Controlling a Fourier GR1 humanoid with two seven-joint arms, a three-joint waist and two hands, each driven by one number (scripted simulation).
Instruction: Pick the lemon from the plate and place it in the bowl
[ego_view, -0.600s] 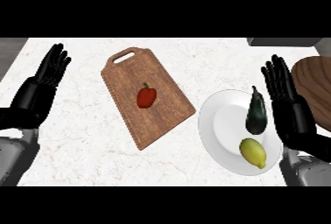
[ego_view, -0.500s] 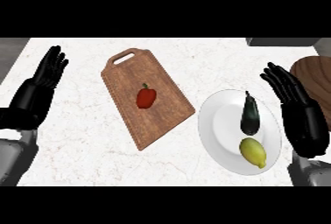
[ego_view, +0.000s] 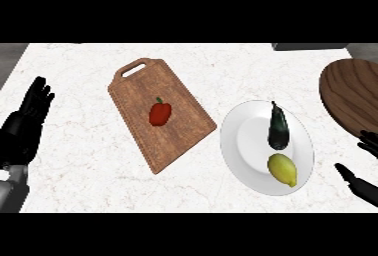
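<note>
The right hand (ego_view: 359, 181) shows low at the desk's (ego_view: 81, 190) right edge, fingers spread and empty. Just to its left, the lemon (ego_view: 282, 169) lies on the plate (ego_view: 240, 145) (beside a dark eggplant (ego_view: 278, 128)). The left hand (ego_view: 26, 123) rests open, fingers up.

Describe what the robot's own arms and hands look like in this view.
Both hands are matte black with slim, segmented fingers. The left hand joins a black wrist section, then a light grey forearm at the lower left edge. Of the right hand, only dark fingers show at the right edge. No cables or markings are visible.
</note>
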